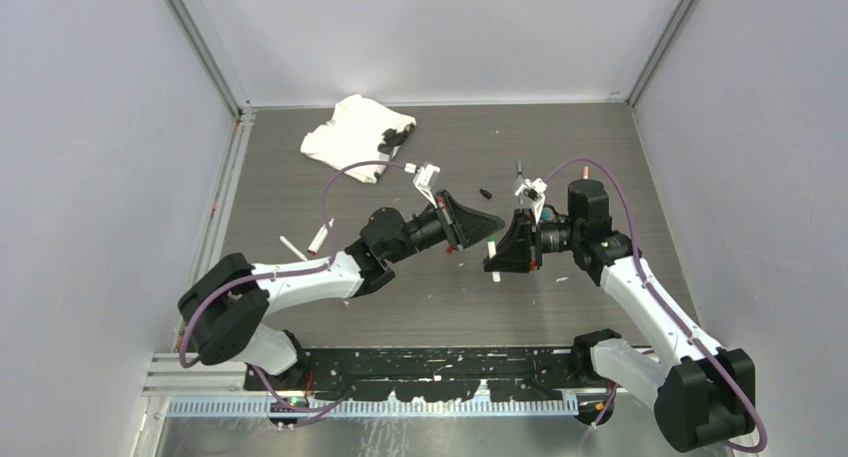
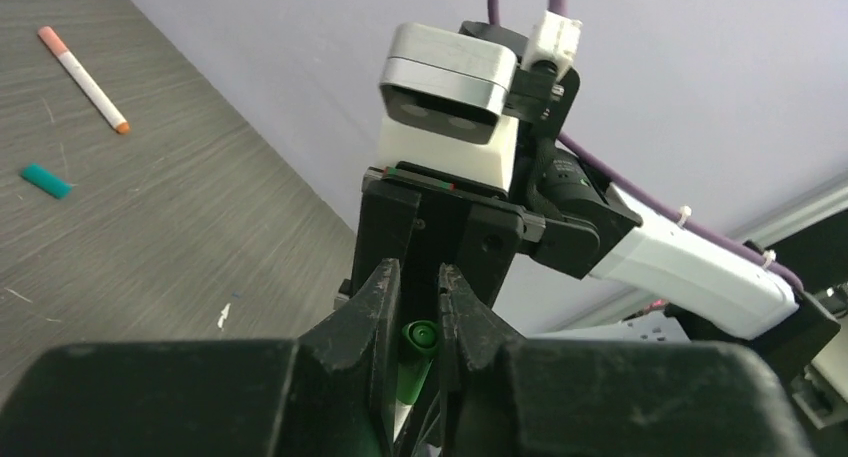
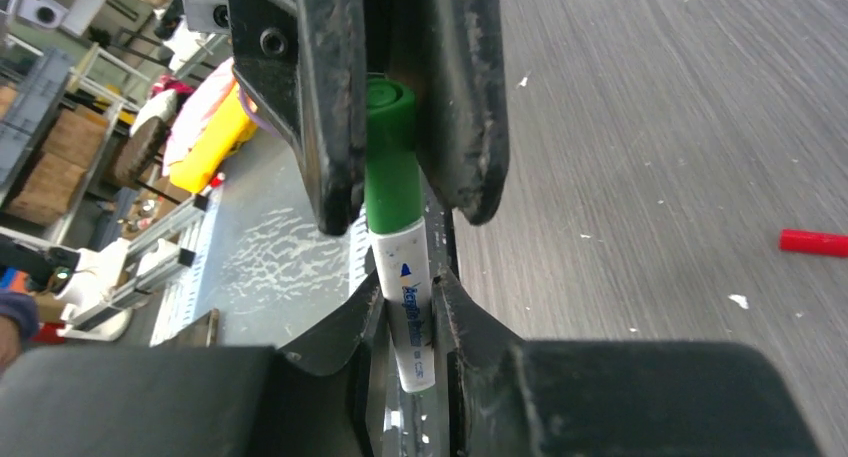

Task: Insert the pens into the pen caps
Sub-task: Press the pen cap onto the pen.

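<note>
The green cap (image 3: 390, 157) sits over the tip of the white pen (image 3: 405, 267), mid-table between your arms. Your left gripper (image 2: 417, 287) is clamped on the cap and your right gripper (image 3: 410, 292) on the barrel just below it. The pen's long axis lies crosswise to both facing grippers, so any seating push should follow it.

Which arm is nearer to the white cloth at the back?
Left. The left arm lies on the near side of the white cloth; the right arm stands farther off, over to the right.
</note>
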You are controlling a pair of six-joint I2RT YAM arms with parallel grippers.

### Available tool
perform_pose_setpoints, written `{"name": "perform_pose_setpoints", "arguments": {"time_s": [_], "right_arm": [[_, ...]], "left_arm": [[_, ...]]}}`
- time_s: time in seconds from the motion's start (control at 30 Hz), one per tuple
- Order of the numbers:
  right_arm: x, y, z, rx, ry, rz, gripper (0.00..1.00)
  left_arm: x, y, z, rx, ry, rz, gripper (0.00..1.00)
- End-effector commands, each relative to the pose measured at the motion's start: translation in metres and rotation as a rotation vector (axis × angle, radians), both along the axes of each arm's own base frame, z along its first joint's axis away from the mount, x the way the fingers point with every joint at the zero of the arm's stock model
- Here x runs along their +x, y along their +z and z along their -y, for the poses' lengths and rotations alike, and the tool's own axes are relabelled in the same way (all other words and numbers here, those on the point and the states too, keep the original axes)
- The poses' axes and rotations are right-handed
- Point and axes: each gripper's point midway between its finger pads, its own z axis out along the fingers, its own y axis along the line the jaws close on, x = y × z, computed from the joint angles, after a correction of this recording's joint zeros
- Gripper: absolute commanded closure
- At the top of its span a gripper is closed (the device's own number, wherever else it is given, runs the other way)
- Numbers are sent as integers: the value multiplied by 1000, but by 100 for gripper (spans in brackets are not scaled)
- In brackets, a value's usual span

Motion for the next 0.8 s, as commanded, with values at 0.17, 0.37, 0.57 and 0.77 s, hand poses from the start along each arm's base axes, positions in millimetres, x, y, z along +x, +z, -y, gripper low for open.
{"name": "perform_pose_setpoints", "arguments": {"time_s": [0.17,0.37,0.57,0.77], "right_arm": [[82,66,12,28,-302,327,99],[72,76,5,146,-240,269,99],[76,61,7,69,-253,289,99],[63,30,10,-91,-167,323,99]], "left_arm": [[-171,-118,-43,457,-742,-115,99],[-177,-107,-37,357,-800,-38,99],[-160,-93,-21,321,-736,5,99],[-92,-61,-23,297,-391,-13,60]]}}
